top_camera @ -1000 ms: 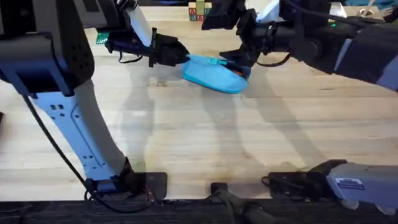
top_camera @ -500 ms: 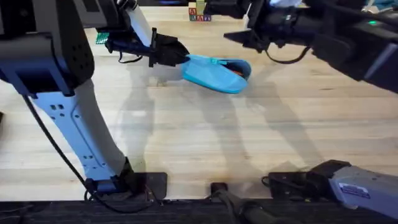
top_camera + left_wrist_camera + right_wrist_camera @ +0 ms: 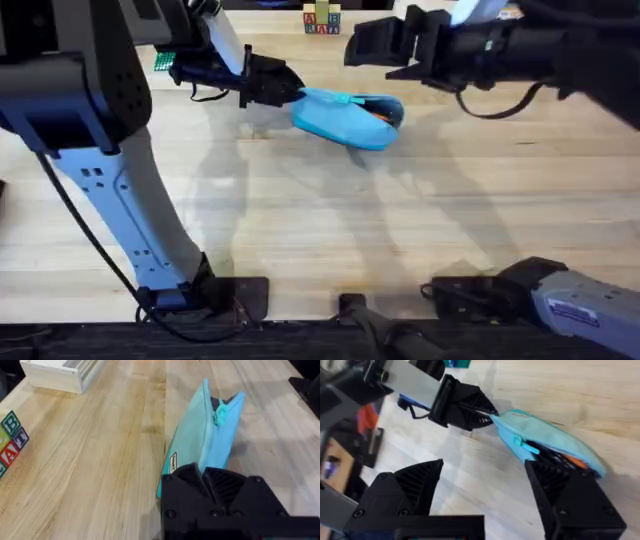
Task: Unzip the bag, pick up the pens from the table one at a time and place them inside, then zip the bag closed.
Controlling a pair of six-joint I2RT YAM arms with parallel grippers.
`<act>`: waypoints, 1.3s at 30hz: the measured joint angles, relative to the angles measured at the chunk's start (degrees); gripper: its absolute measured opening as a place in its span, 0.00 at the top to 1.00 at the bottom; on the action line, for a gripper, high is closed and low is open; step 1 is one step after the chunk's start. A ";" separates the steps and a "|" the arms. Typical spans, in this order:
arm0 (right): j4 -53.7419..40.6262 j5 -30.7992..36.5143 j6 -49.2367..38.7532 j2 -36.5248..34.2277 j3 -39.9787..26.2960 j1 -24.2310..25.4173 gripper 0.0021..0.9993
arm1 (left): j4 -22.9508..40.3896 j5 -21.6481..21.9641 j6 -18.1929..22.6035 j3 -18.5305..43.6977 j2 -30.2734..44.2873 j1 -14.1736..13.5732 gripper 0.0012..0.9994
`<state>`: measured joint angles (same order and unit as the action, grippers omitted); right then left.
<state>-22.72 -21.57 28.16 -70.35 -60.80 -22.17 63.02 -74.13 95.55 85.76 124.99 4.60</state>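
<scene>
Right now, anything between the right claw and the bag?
Nothing. In the overhead view the right claw, open, hangs above the bag, with bare table around. The right wrist view shows the bag's open mouth beyond its fingers, an orange pen inside.

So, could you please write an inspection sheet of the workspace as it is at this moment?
Surface: pale wood table, bare in front.
Job's things: light blue bag lying open, an orange pen and dark items inside; teal zipper pull at the closed part.
Clutter: letter blocks at the far edge; white box.
Grippers: left pincer shut on the bag's end; right pincer open, above the bag.
Cables: black cable along the left arm.
Surroundings: a blurred red object and other things beyond the table edge.
</scene>
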 joint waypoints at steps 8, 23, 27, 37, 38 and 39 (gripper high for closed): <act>-7.76 3.92 -9.05 0.02 -5.81 -0.04 0.00 | 0.00 0.00 0.01 0.00 0.00 0.00 0.96; -21.16 11.94 -24.64 -0.01 -13.23 -0.04 0.00 | 0.00 0.00 0.00 0.00 0.00 0.00 0.96; -24.00 14.50 -28.96 -0.79 -16.97 -0.33 0.00 | 0.00 0.00 0.00 0.00 0.00 0.00 0.96; -26.24 22.45 -36.05 -9.56 -24.01 -6.29 0.00 | 0.00 0.00 0.00 0.00 0.00 0.00 0.96; -26.25 23.13 -36.45 -10.46 -24.55 -6.99 0.00 | 0.00 0.00 0.02 0.00 0.00 0.00 0.96; -26.25 23.93 -37.01 -11.54 -25.18 -7.83 0.00 | 0.00 0.00 0.00 0.00 0.00 0.00 0.96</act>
<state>-48.97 2.36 -8.85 -81.89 -85.98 -30.01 63.02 -74.13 95.55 85.76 124.99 4.60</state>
